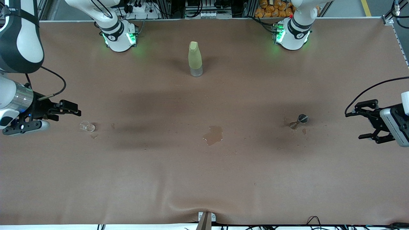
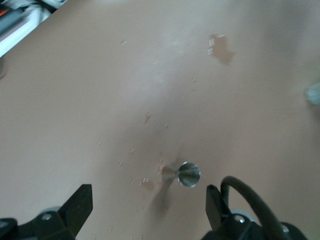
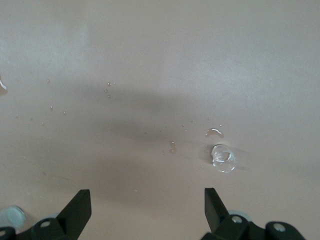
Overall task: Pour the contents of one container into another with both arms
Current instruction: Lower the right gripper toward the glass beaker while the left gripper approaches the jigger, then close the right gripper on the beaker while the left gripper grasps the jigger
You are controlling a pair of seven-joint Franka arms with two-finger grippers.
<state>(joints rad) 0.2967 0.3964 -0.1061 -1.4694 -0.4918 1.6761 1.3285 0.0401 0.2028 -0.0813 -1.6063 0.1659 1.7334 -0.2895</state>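
Observation:
The tiny clear glass cup (image 1: 87, 126) rests on the brown table toward the right arm's end, and I cannot tell whether it stands or lies tipped. My right gripper (image 1: 68, 114) hovers open beside it, with nothing between its fingers. From the right wrist camera the cup (image 3: 222, 158) sits just ahead of one finger of the right gripper (image 3: 146, 202). The small steel jigger (image 1: 300, 119) is on the table toward the left arm's end, its round mouth showing. My left gripper (image 1: 354, 125) is open and apart from it. The left wrist view shows the jigger (image 2: 188, 174) just ahead of the left gripper (image 2: 147, 205).
A tall pale yellow-green bottle (image 1: 195, 59) stands at mid-table, farther from the front camera, between the two bases. A wet puddle (image 1: 213, 134) marks the table's middle. Small wet spots lie by the cup and the jigger.

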